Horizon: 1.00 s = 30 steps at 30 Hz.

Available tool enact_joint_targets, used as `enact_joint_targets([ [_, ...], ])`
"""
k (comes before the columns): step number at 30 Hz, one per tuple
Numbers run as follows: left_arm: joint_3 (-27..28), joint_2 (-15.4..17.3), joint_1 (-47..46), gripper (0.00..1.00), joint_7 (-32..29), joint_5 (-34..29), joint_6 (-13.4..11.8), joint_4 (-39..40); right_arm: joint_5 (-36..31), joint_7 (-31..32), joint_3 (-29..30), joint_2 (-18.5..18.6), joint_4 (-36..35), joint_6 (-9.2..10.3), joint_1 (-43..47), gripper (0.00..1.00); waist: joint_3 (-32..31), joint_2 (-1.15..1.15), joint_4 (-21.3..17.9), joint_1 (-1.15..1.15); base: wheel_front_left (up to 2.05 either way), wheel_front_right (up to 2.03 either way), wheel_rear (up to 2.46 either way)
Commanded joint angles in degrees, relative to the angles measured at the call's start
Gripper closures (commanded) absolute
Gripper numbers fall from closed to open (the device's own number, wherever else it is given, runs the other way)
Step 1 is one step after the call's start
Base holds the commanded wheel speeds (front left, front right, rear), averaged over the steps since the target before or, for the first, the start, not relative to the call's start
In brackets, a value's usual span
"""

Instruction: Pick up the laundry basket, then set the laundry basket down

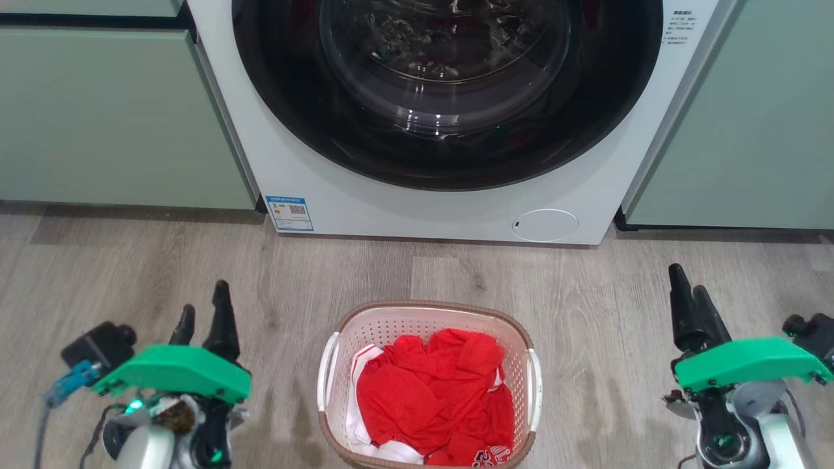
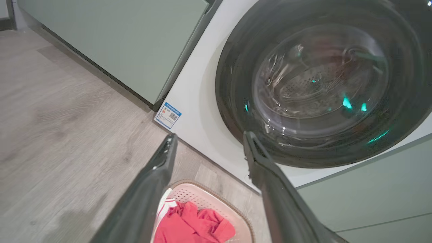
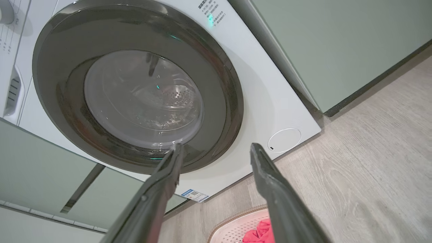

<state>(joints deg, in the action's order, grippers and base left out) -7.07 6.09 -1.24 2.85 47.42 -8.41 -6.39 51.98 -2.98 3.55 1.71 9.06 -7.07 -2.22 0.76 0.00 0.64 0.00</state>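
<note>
The laundry basket (image 1: 393,324) stands on the wood floor in front of me, cream with a brown rim and white side handles, and holds red and white clothes (image 1: 430,391). My left gripper (image 1: 205,303) hovers open to the basket's left, apart from it. To the basket's right my right gripper (image 1: 687,281) is open too, and well clear of it. In the left wrist view the left gripper (image 2: 210,136) has spread fingers with nothing between them, and the basket (image 2: 206,197) lies below. The right wrist view has the right gripper (image 3: 216,146) open above the basket's rim (image 3: 236,216).
A white washing machine (image 1: 443,208) with a dark round door, which is closed, stands just behind the basket. Pale green cabinets (image 1: 111,117) flank it on both sides. Wood floor (image 1: 606,312) lies open around the basket.
</note>
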Motion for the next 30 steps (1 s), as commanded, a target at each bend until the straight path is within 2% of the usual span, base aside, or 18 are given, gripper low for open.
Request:
enact_joint_targets([
  [1,0.03,1.50,-3.44,0.00,0.92,-2.11,-0.89,1.79,-1.96,-0.80,-0.78,0.70,-2.59,-0.20,-3.36,0.00,0.01,0.00,0.00,0.00,0.00,0.00,0.00],
  [16,-14.15,8.22,-8.27,0.00,3.61,-15.01,-10.99,-1.99,-16.64,-3.48,-3.78,0.81,-2.47,-0.25,-3.91,0.00,-0.30,0.00,0.09,0.00,0.00,0.00,0.00],
  [17,-14.15,8.22,-8.27,0.00,3.61,-15.01,-10.99,-1.99,-16.64,-3.48,-3.78,0.81,-2.47,-0.25,-3.91,0.00,-0.30,0.00,0.09,0.00,0.00,0.00,0.00],
  [20,-15.61,8.00,-8.51,0.00,4.27,-14.28,-13.01,-2.43,-19.49,-4.15,-4.38,0.84,-2.39,-0.27,-4.12,0.00,-0.41,0.00,0.10,0.00,0.00,0.00,0.00],
  [24,-16.31,8.09,-9.08,0.00,4.95,-14.50,-13.02,-2.22,-21.98,-4.82,-4.77,0.87,-2.26,-0.28,-4.46,0.00,-0.42,0.00,-0.05,0.00,0.00,0.00,0.00],
  [30,-16.69,7.46,-9.23,0.00,5.95,-14.76,-10.77,-2.52,-25.47,-5.83,-5.55,0.91,-2.10,-0.30,-4.76,0.00,-0.44,0.00,-0.23,0.00,0.00,0.00,0.00],
])
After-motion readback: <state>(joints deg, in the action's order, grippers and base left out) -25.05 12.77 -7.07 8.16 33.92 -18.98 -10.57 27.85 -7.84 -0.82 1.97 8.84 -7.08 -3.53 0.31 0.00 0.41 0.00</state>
